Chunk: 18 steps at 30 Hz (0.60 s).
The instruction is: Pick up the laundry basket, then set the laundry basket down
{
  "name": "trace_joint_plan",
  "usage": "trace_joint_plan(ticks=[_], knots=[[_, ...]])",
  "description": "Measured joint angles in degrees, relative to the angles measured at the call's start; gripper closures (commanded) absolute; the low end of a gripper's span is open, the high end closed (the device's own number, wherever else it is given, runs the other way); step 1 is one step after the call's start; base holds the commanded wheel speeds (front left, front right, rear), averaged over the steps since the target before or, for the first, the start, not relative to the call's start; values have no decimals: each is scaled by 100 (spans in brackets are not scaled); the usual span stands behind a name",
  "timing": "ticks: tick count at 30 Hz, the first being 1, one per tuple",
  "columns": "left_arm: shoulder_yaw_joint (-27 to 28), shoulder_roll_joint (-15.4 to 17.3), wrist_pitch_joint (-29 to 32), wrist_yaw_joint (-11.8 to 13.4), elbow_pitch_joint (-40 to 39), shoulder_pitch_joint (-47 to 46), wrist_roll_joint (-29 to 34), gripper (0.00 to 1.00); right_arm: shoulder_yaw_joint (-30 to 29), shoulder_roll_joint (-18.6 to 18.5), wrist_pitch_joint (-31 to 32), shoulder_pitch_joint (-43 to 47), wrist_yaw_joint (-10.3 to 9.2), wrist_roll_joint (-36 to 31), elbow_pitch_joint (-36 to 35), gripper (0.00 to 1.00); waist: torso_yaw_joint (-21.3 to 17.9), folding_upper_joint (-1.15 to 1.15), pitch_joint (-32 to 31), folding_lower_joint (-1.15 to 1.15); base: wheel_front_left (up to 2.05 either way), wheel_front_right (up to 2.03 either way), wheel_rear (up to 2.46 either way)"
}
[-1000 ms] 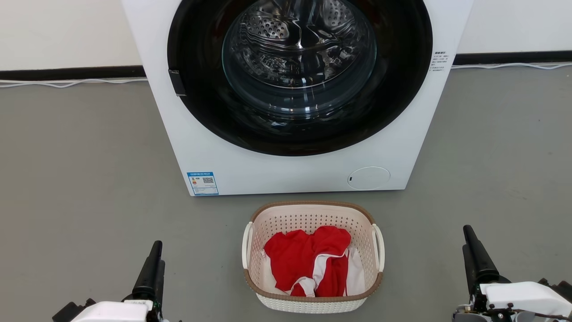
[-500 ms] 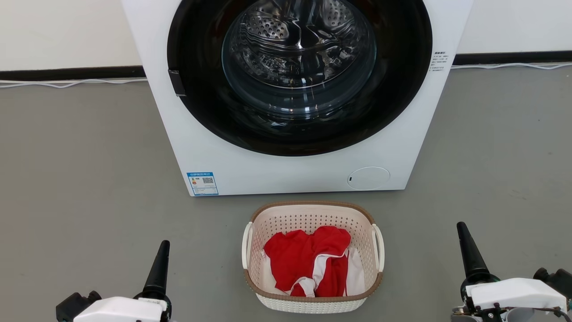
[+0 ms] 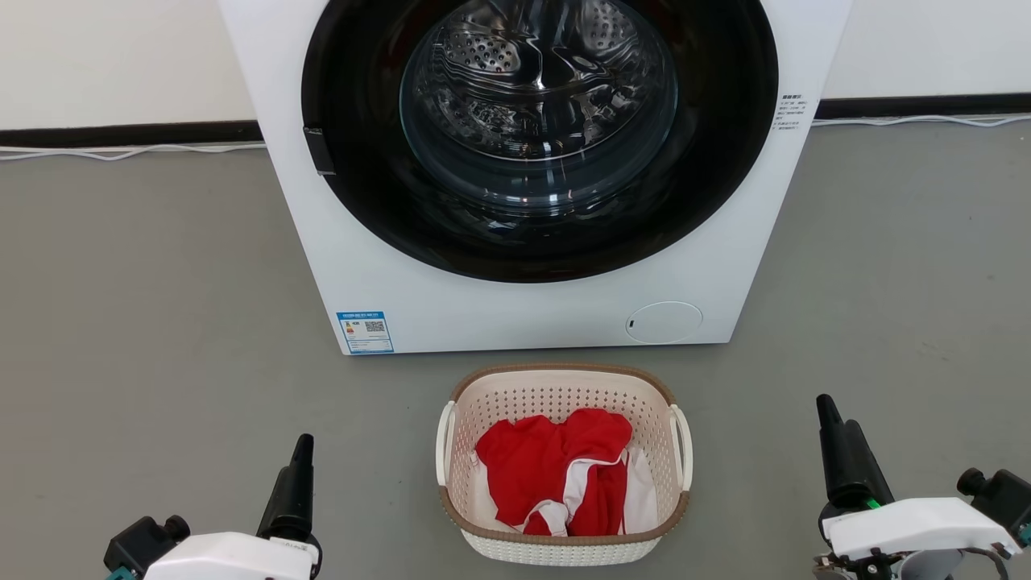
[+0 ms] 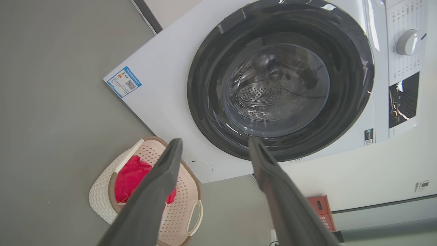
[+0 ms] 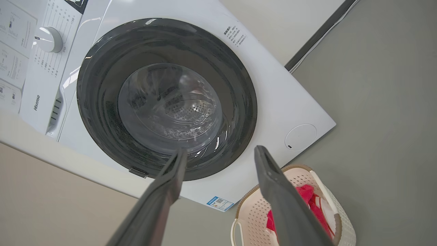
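Laundry basket (image 3: 560, 396) sits upright on the grey floor (image 3: 161, 322), centre-near, just in front of the washer (image 3: 515, 314) w/ a narrow strip of floor between them; red garment (image 3: 548, 467) w/ white trim is bunched inside, below the rim. Thin white handles on its left (image 3: 444, 443) and right (image 3: 685, 447) sides, both free, nothing touching the basket. Not picked up yet; looks like the approach stage. Risks, as I judge them: handles are slim loops close to the wall, so a finger could miss the gap and shove the light basket sideways or into the washer front; a grab on one handle only, or the two arms rising unevenly, would tip it and could dump the garment; a fingertip may also snag in the perforations. Left gripper (image 3: 303, 445) is low at near-left, well apart from the basket, fingers pointing far-ward at the washer; its wrist view shows the jaws spread w/ a clear gap and nothing held. Right gripper (image 3: 825, 407) mirrors it at near-right, also well off the basket, jaws likewise apart and empty, tips aimed at the washer door. Both pale forearms enter from the near edge, roughly symmetric either side of the basket.
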Motion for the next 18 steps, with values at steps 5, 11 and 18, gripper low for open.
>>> trace_joint_plan(ticks=[5, 11, 18], knots=[[-37, 3, -75, 2, 8, 0, 290, 0, 22, -1, -79, 0, 0, -386, -2, 0, 0, 0, -1, 0, 0, 0, 0], [-90, 4, -175, 25, 25, 0, 658, 0, 40, -4, -156, 0, 1, -831, -5, 0, 1, 0, -1, 0, 0, 0, 0], [-119, 7, -281, 68, 30, 1, 1088, 0, 62, -5, -276, 0, 1, -1346, -9, 0, -3, 0, -8, 0, 0, 0, 0]])
